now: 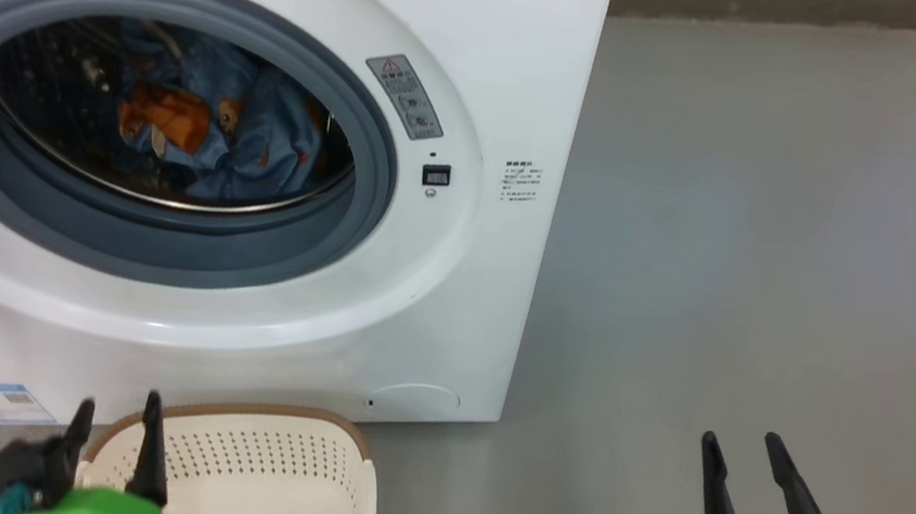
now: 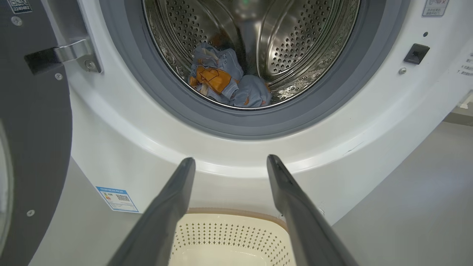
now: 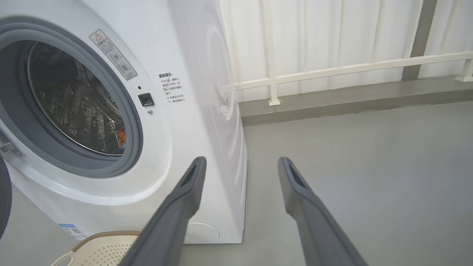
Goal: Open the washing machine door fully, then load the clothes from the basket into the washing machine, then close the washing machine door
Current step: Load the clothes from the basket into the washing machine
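Clothes (image 1: 208, 123) in washing machine (image 1: 496, 47); basket (image 1: 276, 465) empty. Left end effector (image 1: 120, 400), right end effector (image 1: 741, 438) spread wide, empty. Push washing machine door (image 2: 33, 129), left of machine, by rim until latched.

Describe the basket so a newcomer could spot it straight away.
Find the big white washing machine with its round opening. On the grey floor just before its lower front stands the basket. Its cream-white wall dotted with holes and its brown rim set it apart from the machine's smooth panel and the small blue label nearby.
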Motion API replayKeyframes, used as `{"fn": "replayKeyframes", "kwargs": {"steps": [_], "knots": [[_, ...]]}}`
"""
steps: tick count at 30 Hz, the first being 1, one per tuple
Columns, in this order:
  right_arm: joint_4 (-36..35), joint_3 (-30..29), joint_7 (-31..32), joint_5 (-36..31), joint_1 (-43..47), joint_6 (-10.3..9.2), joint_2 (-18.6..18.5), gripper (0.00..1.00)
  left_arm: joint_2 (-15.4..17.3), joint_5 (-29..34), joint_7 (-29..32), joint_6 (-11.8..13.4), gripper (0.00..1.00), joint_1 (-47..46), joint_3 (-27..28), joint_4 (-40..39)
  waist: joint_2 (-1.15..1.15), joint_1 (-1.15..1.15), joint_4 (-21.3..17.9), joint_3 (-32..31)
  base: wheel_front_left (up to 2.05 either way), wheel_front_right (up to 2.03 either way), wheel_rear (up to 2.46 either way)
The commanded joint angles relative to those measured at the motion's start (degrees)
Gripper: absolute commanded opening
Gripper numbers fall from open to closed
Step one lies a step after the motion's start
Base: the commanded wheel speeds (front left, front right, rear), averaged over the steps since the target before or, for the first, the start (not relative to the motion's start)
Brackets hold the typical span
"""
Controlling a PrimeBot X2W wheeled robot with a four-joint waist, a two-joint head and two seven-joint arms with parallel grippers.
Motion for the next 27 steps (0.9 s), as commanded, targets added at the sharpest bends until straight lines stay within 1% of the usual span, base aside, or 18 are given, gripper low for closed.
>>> {"fn": "replayKeyframes", "kwargs": {"steps": [1, 8, 14, 22, 27], "knots": [[-1.52, 1.01, -0.27, -0.87, 0.31, 0.09, -0.38, 1.0, 1.15, -0.3, -0.37, 0.65, 1.0, 0.88, 1.5, -2.08, 0.0, 0.0, 0.03, -1.19, 0.0, 0.0, 0.0], [-1.72, 0.27, -0.27, -1.42, 1.44, 0.09, -0.38, 1.0, 1.14, -0.73, -0.37, 1.7, 1.0, 6.68, 0.68, -5.37, 0.0, 0.0, 0.4, -2.55, 0.0, 0.0, 0.0], [-1.65, 0.04, -0.27, -2.3, 1.56, 0.09, -0.38, 1.0, 1.14, -1.29, -0.37, 2.42, 1.0, 10.08, -0.56, -8.22, 0.0, 0.0, 1.6, -3.01, 0.0, 0.0, 0.0], [-1.57, 0.2, -0.27, -2.69, 1.94, 0.09, -0.38, 1.0, 1.14, -2.2, -0.37, 3.33, 1.0, 12.47, -2.1, -10.65, 0.0, 0.0, 3.62, -3.48, 0.0, 0.0, 0.0], [-1.28, 0.34, -0.27, -3.0, 2.07, 0.09, -0.38, 1.0, 1.19, -1.61, -0.37, 3.47, 1.0, 12.92, -2.41, -11.68, 0.0, 0.0, 4.39, -3.52, 0.0, 0.0, 0.0]]}}
